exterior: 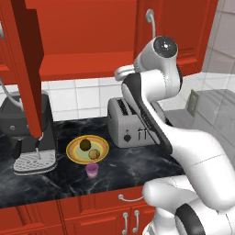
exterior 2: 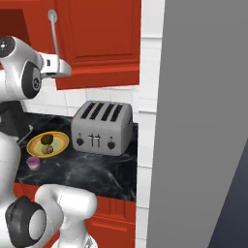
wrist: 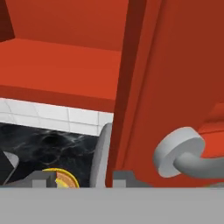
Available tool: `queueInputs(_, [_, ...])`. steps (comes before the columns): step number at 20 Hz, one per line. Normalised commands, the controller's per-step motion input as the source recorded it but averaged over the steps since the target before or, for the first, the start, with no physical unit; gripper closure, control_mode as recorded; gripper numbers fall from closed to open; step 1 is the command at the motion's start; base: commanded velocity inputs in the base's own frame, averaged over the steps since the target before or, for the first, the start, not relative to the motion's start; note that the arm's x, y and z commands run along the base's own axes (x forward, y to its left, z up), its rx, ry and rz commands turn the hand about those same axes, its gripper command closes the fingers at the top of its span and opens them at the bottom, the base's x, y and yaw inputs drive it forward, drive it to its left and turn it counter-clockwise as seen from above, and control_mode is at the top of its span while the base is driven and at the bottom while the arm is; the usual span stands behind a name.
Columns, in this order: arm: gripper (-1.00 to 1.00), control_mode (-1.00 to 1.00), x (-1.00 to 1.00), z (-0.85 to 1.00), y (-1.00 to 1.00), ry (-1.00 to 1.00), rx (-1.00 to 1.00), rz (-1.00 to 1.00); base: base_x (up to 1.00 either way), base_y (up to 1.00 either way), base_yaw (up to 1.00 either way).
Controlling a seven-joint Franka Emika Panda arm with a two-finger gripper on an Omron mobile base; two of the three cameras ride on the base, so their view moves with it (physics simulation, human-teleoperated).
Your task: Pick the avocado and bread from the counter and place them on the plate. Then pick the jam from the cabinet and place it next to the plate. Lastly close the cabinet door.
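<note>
- The plate (exterior: 87, 149) lies on the black marbled desk (exterior: 128, 167), just left of the toaster (exterior: 131, 121), which serves as the landmark here
- On the plate sit the avocado (exterior: 85, 145) and the bread (exterior: 94, 154) — the avocado on the far side, the bread nearer the desk's front edge
- The jam (exterior: 92, 170) stands on the desk just in front of the plate, left of the toaster and forward of it
- Above and left of the toaster the cabinet (exterior: 82, 41) stands open, its red shelf bare; its cabinet door (exterior: 25, 69) juts out edge-on, well left of the toaster
- The hand (exterior: 120, 73) is up above the toaster, at the cabinet's lower edge — fingers open, nothing held
- A coffee machine (exterior: 25, 137) stands well left of the toaster, beyond the plate
</note>
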Motion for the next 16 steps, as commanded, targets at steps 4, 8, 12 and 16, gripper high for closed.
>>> queueInputs(4, [-1.0,-1.0,1.0,-0.16,0.0,0.0,0.0,0.06,0.0,0.0,0.0])
queueInputs(8, [-1.0,-1.0,1.0,-0.2,0.0,0.0,0.0,0.05,0.0,0.0,0.0])
queueInputs(12, [-1.0,-1.0,0.96,-0.15,0.0,0.0,0.0,0.04,0.0,0.0,0.0])
queueInputs(16, [-1.0,-1.0,0.86,-0.11,0.0,0.0,0.0,0.03,0.0,0.0,0.0])
